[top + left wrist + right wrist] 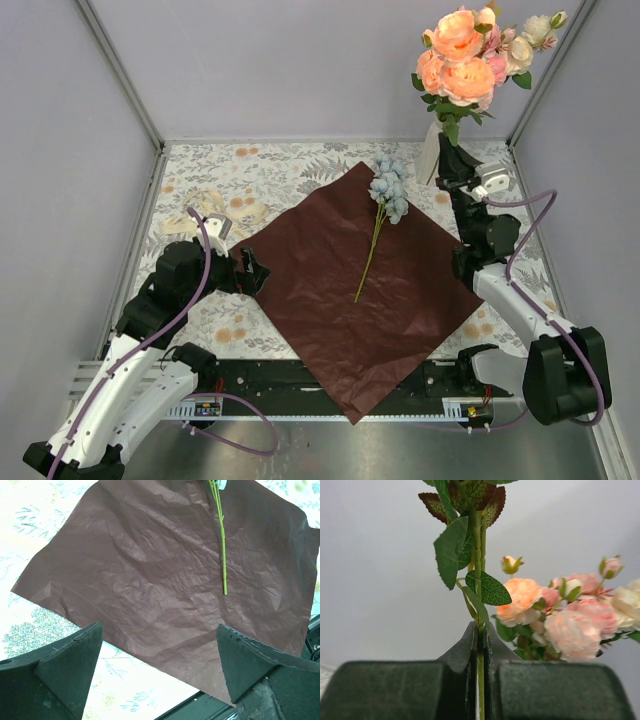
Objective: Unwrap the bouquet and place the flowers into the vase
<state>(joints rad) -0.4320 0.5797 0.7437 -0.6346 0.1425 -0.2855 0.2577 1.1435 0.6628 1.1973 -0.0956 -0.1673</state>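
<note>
One pale blue sprig (pixel 388 187) is the only flower not standing up: it lies flat on the maroon wrapping paper (pixel 330 290), with its blooms toward the far edge of the worktop (pixel 200 170) and its thin green stem (pixel 223 555) running back toward the near edge. The paper is fully unfolded and spread like a diamond over the middle of the worktop. Its near corner hangs past the near edge.

The cream-white vase (pixel 430 155) stands in the far right corner, with a cluster of peach, pink and cream roses (pixel 462 55) rising above its rim.

The right pincer (pixel 452 160) is just beside the vase's neck. Its jaws are pressed together on a leafy stem (pixel 479 555) that stands upright between them, with the roses (pixel 570 615) close behind. I cannot tell whether that stem's lower end is inside the vase.

The left pincer (pixel 250 268) hovers by the paper's left corner, spread wide and gripping nothing, with the paper (pixel 150 580) showing between its fingers.

A loose cream ribbon (pixel 210 212) lies near the left edge.
</note>
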